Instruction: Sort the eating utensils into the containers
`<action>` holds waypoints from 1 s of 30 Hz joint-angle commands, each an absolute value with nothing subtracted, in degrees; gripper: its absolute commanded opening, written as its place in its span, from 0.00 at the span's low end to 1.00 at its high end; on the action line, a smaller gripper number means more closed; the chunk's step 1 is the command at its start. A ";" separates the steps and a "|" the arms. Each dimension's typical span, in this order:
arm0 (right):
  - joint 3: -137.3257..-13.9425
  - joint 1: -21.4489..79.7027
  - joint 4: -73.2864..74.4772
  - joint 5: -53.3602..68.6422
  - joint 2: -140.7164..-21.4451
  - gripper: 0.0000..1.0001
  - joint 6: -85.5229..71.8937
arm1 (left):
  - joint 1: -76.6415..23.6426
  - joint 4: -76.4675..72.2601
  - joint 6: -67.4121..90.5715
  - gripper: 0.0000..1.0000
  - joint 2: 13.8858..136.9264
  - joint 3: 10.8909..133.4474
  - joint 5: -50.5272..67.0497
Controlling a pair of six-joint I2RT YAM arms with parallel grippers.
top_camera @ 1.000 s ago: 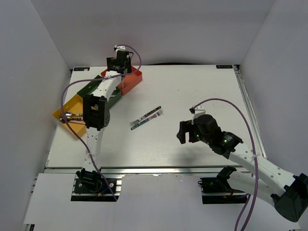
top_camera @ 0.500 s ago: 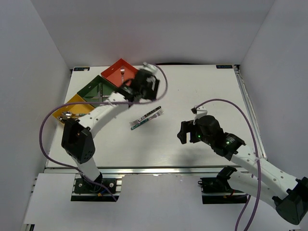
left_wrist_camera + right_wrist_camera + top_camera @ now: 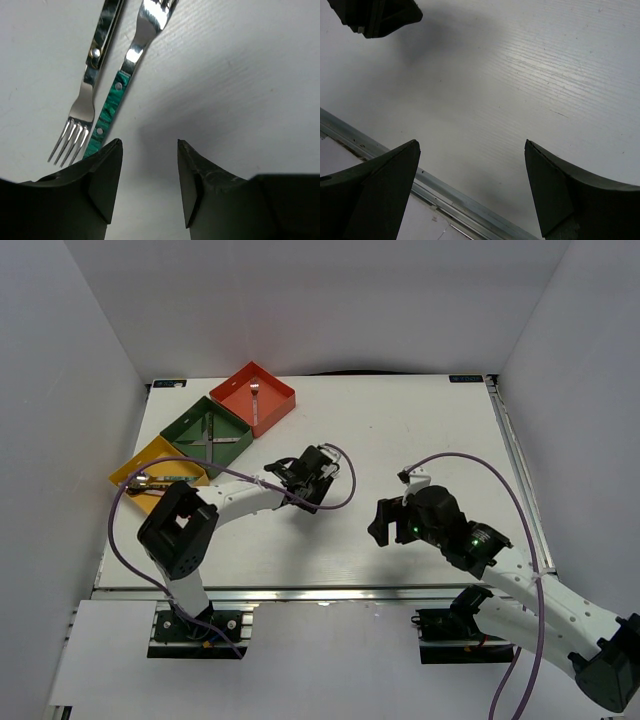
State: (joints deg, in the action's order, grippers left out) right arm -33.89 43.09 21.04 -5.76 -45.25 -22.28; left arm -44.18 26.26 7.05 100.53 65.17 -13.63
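Observation:
Two eating utensils lie side by side on the table in the left wrist view: a black-handled fork (image 3: 85, 100) and a teal-handled one (image 3: 111, 107). My left gripper (image 3: 149, 150) hovers just right of the teal handle, its jaws apart over bare table. From above, the left gripper (image 3: 305, 478) hides both forks. The containers sit at the back left: a red-orange tray (image 3: 275, 390), a dark green tray (image 3: 190, 420) and a yellow tray (image 3: 135, 465), each with utensils inside. My right gripper (image 3: 385, 522) stands wide open and empty (image 3: 471, 150).
The table's metal front rail (image 3: 445, 195) runs under the right gripper. The left gripper's dark body (image 3: 375, 15) shows in the corner of the right wrist view. White walls close in the table on three sides.
My left arm swung from the trays at the back left down to the two forks at mid table, and its jaws narrowed. The right arm hardly moved.

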 commanded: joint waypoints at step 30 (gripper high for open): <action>-33.84 42.80 19.07 -3.96 -45.26 0.89 -23.03 | -36.21 20.48 8.34 0.46 109.34 67.15 -2.55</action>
State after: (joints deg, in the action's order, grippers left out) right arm -33.04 43.09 20.99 -4.54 -45.10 -22.96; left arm -35.90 19.51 6.57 110.28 69.82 -4.97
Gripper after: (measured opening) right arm 0.894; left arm 0.471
